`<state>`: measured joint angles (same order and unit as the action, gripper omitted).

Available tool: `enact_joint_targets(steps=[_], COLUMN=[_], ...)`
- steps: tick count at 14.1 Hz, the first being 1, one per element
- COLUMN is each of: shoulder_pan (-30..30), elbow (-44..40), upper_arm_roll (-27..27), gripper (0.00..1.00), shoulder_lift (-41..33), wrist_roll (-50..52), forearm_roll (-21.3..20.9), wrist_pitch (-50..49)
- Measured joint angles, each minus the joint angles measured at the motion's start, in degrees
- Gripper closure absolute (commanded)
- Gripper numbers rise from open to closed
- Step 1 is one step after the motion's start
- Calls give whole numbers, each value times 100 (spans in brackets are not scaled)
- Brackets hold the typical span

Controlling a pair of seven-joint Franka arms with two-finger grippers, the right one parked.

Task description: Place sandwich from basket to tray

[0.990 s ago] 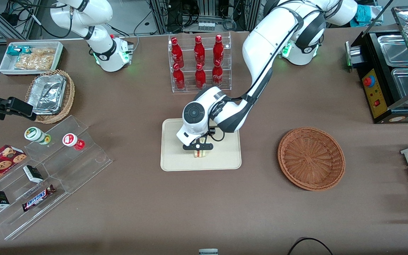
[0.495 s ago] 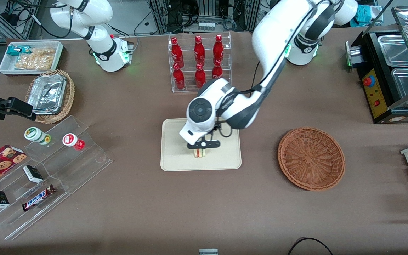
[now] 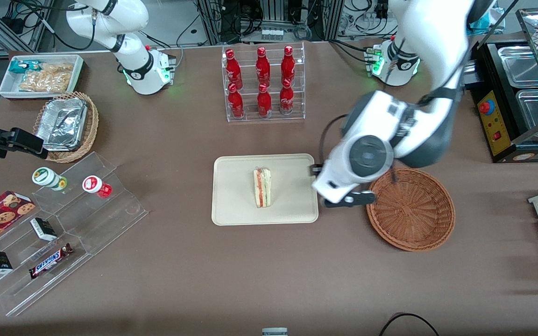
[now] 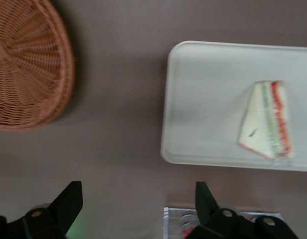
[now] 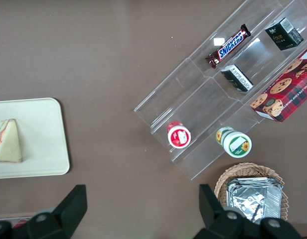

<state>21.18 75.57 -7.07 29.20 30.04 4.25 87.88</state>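
Note:
The sandwich [image 3: 262, 187] stands on edge on the cream tray [image 3: 231, 211], near its middle, with the red and green filling showing along one edge. It is also seen in the left wrist view [image 4: 268, 120] on the tray [image 4: 208, 94] and in the right wrist view [image 5: 7, 142]. The reddish-brown basket [image 3: 410, 209] is empty and also shows in the left wrist view [image 4: 24, 64]. My left gripper [image 3: 347, 201] hangs raised over the bare table between tray and basket. It is open and empty [image 4: 137, 194].
A clear rack of red bottles [image 3: 264, 84] stands farther from the front camera than the tray. A stepped acrylic stand [image 3: 63, 224] with snacks, a tan basket with foil containers [image 3: 66, 126] and a white snack bin [image 3: 40, 74] lie toward the parked arm's end. A black warmer [image 3: 521, 93] stands at the working arm's end.
My gripper let go of the sandwich, rose and swung away from the tray toward the basket. The sandwich still stands on the tray, but no longer under the fingers.

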Motion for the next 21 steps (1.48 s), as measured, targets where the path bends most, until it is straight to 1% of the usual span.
enact_joint_targets(steps=[3,6,7,9,10,12,15,18,21], shoulder_pan=[-706,-1180,-1259,-1283,-1289,-1403,-1572,-1585,-1585], elbow=[998,1743,1865,1956,1958,1938,1837,1701,1589], upper_arm_roll=[11,15,16,14,12,16,109,313,334], gripper=[0,0,0,0,0,0,0,0,0], shoulder_lift=[-860,-1906,-2210,-2658,-2802,-2972,-3027,-3039,-3039], wrist_roll=[-926,-1302,-1351,-1361,-1360,-1385,-1634,-1692,-1694], forearm_roll=[-2,-13,-91,-480,-590,-678,-685,-685,-644], wrist_pitch=[-16,-109,-233,-423,-488,-576,-629,-631,-620])
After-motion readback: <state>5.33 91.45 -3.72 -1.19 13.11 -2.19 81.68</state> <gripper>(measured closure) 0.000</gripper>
